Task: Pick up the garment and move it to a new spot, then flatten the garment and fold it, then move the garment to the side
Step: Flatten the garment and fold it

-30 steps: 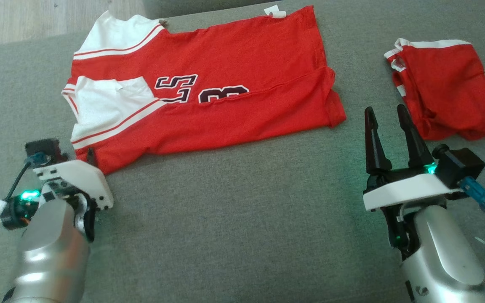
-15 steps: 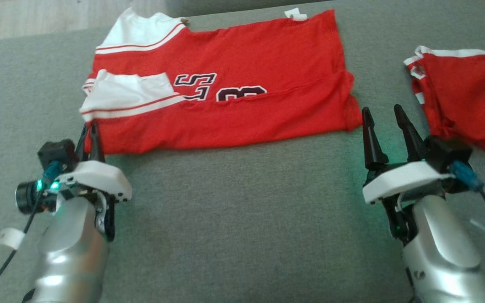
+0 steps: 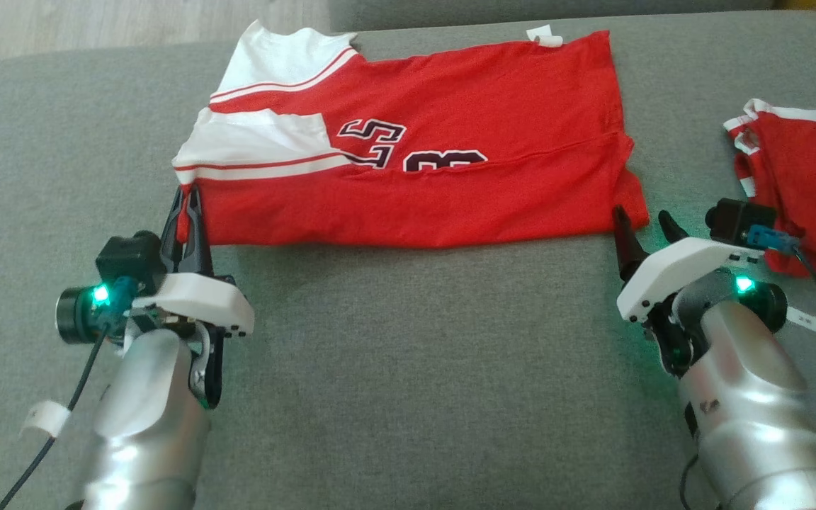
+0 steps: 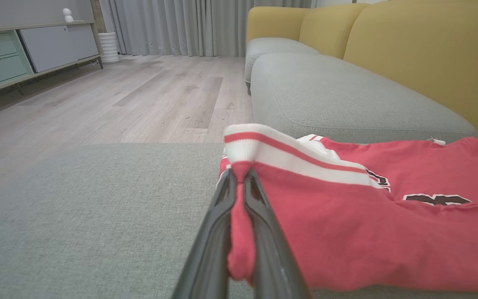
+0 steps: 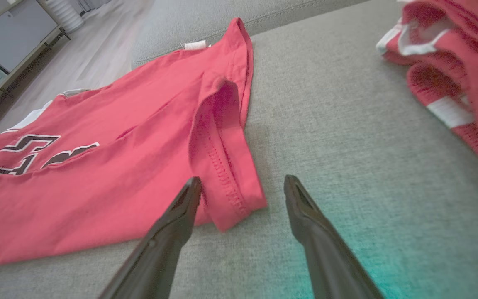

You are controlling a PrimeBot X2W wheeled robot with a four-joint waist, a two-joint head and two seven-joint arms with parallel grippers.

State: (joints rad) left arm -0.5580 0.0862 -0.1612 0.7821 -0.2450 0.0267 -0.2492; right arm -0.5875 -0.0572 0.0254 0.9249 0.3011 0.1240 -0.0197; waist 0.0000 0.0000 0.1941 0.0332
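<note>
**Item 1.** Red jersey (image 3: 415, 142) with white shoulder panels, red stripes and dark numerals edged in white.
- Location: it lies spread on the grey sofa seat (image 3: 415, 368), collar end to the robot's left.
- Condition: the near long edge is folded over the body and covers the lower part of the numerals. A small white label (image 3: 542, 35) sits at the far right corner.

**Item 2.** Left end effector (image 3: 187, 202).
- The fingers are pressed together on the jersey's near left corner.
- A tuck of red cloth is clamped between them, just below the white striped band.

**Item 3.** Right end effector (image 3: 645, 227).
- The fingers are spread apart and hold nothing.
- The tips are at the jersey's near right corner. In the right wrist view the hemmed corner lies in the gap between them.
- I cannot tell whether either tip touches the cloth.

**Item 4.** Second red-and-white garment (image 3: 805, 170).
- It lies rumpled at the right of the seat, apart from the jersey and just beyond the right wrist.

**Surroundings.**
- Yellow backrest (image 4: 421, 54)
- Pale wood floor (image 4: 118, 95)
- Low cabinet with drawers (image 4: 23, 50)
- Grey curtains (image 4: 172, 25)
</note>
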